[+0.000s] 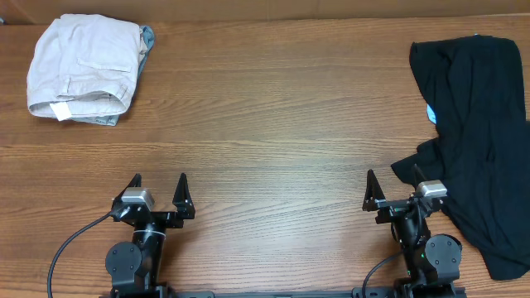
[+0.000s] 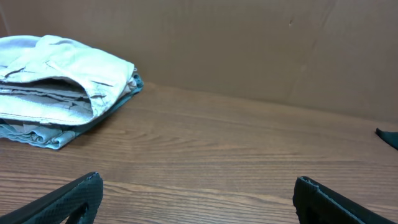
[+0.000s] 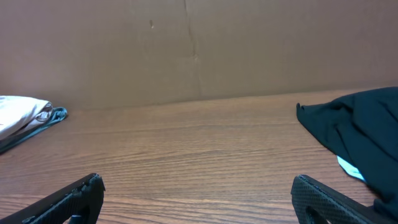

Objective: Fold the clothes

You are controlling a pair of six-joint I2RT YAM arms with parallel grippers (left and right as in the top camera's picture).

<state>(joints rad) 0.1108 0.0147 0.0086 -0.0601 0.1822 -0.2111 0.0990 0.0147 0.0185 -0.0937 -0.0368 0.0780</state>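
Both arms rest at the near edge of the desk (image 1: 273,124). The left pincer (image 1: 159,186) has its jaws spread fully wide with nothing between them, and the right pincer (image 1: 393,184) is the same, wide and empty. The black clothes (image 1: 480,124) lie in a crumpled heap at the right end of the desk, with one edge just beside the right pincer. I cannot tell if the cloth touches it. A small pale patch (image 1: 431,113) shows on the heap, maybe a label. At the far left corner sits a folded light-coloured pile (image 1: 83,70), well apart from everything. I think the first step is to bring the black fabric to the open middle of the desk. It would be better for the right arm to pinch one outer edge low and drag slowly, because such thin cloth bunches easily. Then the left arm can take the opposite edge, so the garment lies flat before any fold.
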